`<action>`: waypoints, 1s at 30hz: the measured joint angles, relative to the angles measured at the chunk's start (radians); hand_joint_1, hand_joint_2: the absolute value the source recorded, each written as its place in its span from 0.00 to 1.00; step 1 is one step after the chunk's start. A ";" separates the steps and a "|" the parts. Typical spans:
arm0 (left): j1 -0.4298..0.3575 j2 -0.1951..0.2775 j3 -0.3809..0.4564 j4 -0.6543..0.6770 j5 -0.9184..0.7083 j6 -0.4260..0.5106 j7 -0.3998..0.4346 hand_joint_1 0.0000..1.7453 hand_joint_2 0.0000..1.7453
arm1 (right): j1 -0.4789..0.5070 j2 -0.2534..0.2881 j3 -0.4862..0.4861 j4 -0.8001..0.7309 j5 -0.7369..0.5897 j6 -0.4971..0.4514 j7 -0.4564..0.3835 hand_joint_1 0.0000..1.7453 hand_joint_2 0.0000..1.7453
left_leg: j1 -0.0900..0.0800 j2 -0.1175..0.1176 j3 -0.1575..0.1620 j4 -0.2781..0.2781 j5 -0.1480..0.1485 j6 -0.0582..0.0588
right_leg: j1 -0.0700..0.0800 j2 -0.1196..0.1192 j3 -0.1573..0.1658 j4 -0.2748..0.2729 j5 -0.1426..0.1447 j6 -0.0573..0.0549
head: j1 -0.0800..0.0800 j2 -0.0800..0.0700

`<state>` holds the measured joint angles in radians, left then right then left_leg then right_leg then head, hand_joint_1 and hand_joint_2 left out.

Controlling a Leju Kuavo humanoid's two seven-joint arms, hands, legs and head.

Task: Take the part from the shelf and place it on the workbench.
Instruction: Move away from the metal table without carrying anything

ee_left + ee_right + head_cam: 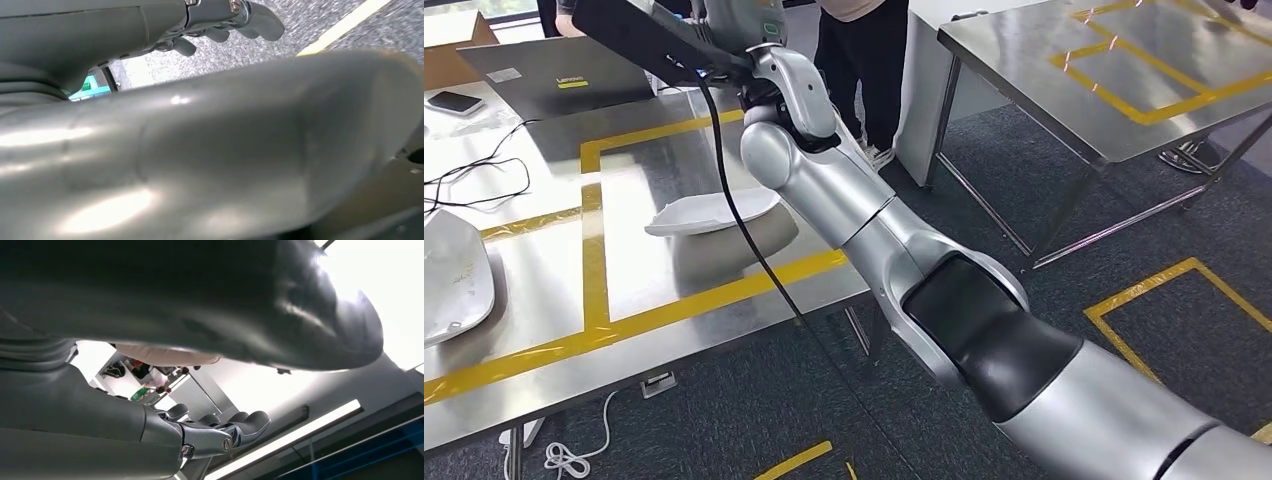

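A pale, shallow dish-shaped part (714,212) lies on the steel workbench (634,280), inside the yellow tape lines, with nothing touching it. My right arm stretches up over the bench. Its dark right hand (649,35) points up to the ceiling, near the bench's far side. In the right wrist view the right hand (215,432) has its fingers stretched out, thumb apart, and nothing between them. The left hand (210,150) hangs over the carpet, its fingers (225,22) extended and holding nothing.
A second pale part (452,275) rests at the bench's left edge. A laptop (554,75), a phone (454,100) and black cables (474,180) lie at the back. A person (859,40) stands beyond the bench. Another steel table (1124,70) is at the right.
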<state>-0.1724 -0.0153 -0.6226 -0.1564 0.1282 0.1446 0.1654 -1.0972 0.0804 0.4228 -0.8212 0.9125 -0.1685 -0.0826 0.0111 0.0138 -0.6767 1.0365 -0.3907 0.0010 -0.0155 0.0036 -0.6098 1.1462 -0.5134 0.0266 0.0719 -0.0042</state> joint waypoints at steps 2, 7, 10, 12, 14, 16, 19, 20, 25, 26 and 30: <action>0.000 0.000 0.000 0.000 0.000 0.000 0.001 0.00 0.00 | 0.001 -0.001 -0.006 -0.013 0.002 0.000 -0.001 0.00 0.00 | -0.001 -0.002 -0.009 0.003 0.015 -0.014 | 0.004 0.002 0.060 -0.088 -0.010 -0.015 | 0.007 0.000; 0.001 0.001 0.000 0.001 0.001 0.000 0.002 0.00 0.00 | 0.002 -0.002 -0.020 -0.021 0.003 0.003 -0.001 0.00 0.00 | 0.006 -0.007 -0.035 0.043 -0.027 -0.045 | 0.004 -0.001 0.036 -0.111 0.032 -0.059 | 0.010 0.000; 0.001 0.001 0.000 0.001 0.001 0.000 0.002 0.00 0.00 | 0.004 -0.002 -0.026 -0.022 0.003 0.007 -0.001 0.00 0.00 | 0.007 -0.009 -0.075 0.226 -0.157 -0.053 | 0.004 -0.001 -0.005 -0.111 0.066 -0.066 | 0.009 0.000; 0.001 0.001 0.000 0.001 0.001 0.000 0.002 0.00 0.00 | 0.007 -0.003 -0.027 -0.022 0.003 0.009 -0.001 0.00 0.00 | 0.007 -0.009 -0.060 0.282 -0.156 -0.054 | 0.004 -0.001 -0.035 -0.111 0.090 -0.063 | 0.009 0.000; 0.000 0.001 0.000 0.001 0.001 0.000 0.002 0.00 0.00 | 0.008 -0.006 -0.031 -0.022 0.004 0.009 -0.001 0.00 0.00 | 0.007 -0.009 0.018 0.207 -0.113 -0.050 | 0.004 -0.001 -0.061 -0.110 0.112 -0.058 | 0.009 0.000; -0.002 0.002 0.000 0.000 0.000 0.000 0.002 0.00 0.00 | 0.006 -0.009 -0.040 -0.023 0.004 0.005 -0.002 0.00 0.00 | 0.003 -0.011 0.118 0.071 -0.119 -0.041 | 0.006 -0.001 -0.078 -0.110 0.132 -0.047 | 0.011 0.000; -0.003 0.002 0.000 0.000 0.000 0.000 0.002 0.00 0.00 | 0.005 -0.016 -0.047 -0.023 0.006 -0.003 -0.003 0.00 0.00 | -0.006 -0.014 0.147 -0.002 -0.132 -0.021 | 0.005 -0.003 -0.083 -0.119 0.163 -0.025 | 0.018 0.000; -0.003 0.001 0.000 0.000 0.000 0.000 0.002 0.00 0.00 | 0.007 -0.021 -0.049 -0.023 0.006 -0.006 -0.004 0.00 0.00 | -0.005 -0.012 0.142 -0.006 -0.123 -0.012 | 0.004 -0.003 -0.086 -0.120 0.164 -0.019 | 0.018 0.000; -0.003 0.003 0.000 0.000 -0.003 0.000 -0.003 0.00 0.00 | 0.025 -0.046 -0.065 -0.022 0.011 -0.020 -0.005 0.00 0.00 | -0.002 -0.004 0.080 -0.011 -0.058 0.016 | 0.001 -0.001 -0.154 0.097 -0.027 0.003 | 0.022 0.000; -0.003 0.003 0.000 0.000 -0.003 0.000 -0.004 0.00 0.00 | 0.034 -0.050 -0.070 -0.022 0.013 -0.022 -0.005 0.00 0.00 | -0.002 -0.004 0.064 -0.010 -0.045 0.017 | 0.001 -0.001 -0.159 0.150 -0.043 0.004 | 0.023 0.000; -0.002 0.003 0.000 0.000 -0.004 0.000 -0.005 0.00 0.00 | 0.060 -0.063 -0.090 -0.027 0.021 -0.029 -0.004 0.00 0.00 | -0.004 -0.004 0.007 -0.004 -0.002 0.009 | 0.006 -0.002 -0.022 0.045 0.013 -0.008 | 0.029 0.000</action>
<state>-0.1739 -0.0127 -0.6226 -0.1566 0.1245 0.1446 0.1602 -1.0369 0.0172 0.3325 -0.8478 0.9330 -0.1978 -0.0864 0.0076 0.0098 -0.6700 1.0325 -0.3930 0.0103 -0.0091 0.0017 -0.6314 1.1910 -0.5004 0.0181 0.1005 -0.0042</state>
